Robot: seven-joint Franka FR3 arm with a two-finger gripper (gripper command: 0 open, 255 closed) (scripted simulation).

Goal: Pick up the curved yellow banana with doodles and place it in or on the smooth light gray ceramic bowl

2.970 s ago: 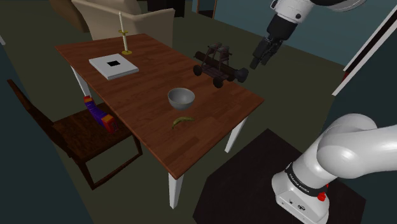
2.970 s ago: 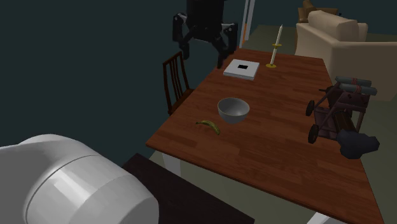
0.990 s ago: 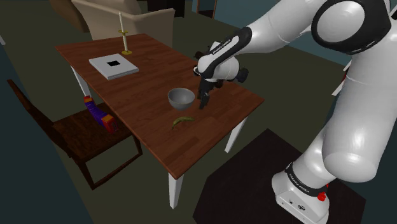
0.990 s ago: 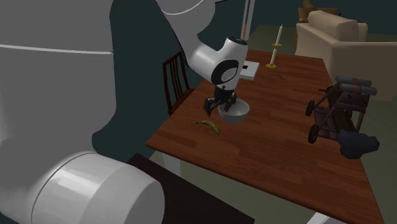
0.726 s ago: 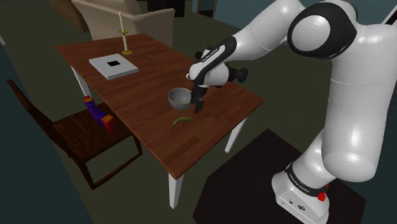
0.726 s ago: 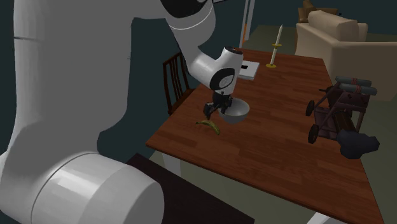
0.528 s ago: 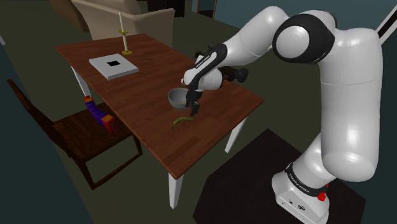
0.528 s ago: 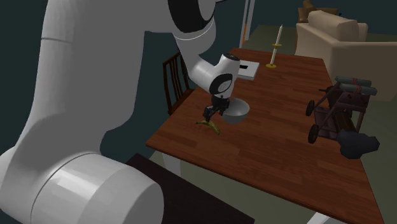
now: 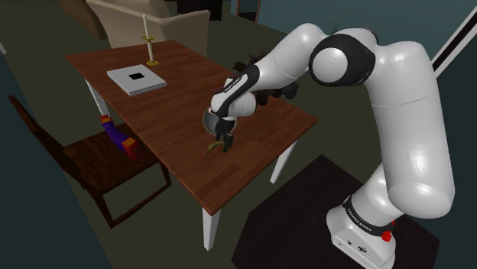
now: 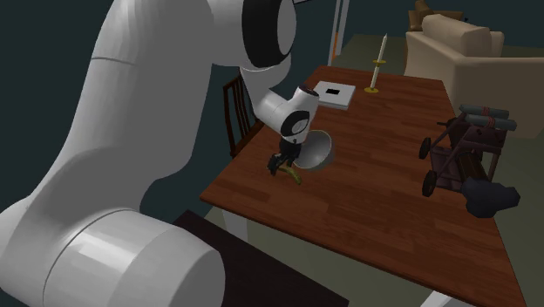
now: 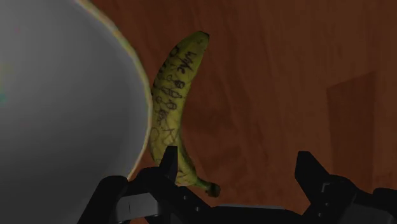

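Gripper, fingers spread wide and grasping nothing, low over the wooden table just beside the grey bowl. The yellow doodled banana lies flat along the bowl's side, its stem end next to one finger. Beyond the bowl: white book, candlestick.

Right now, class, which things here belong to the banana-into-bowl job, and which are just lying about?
Job: doodled yellow banana, grey bowl, gripper.
Lying about: candle in its holder, flat white box, wheeled toy cart, wooden chair, beige armchair.
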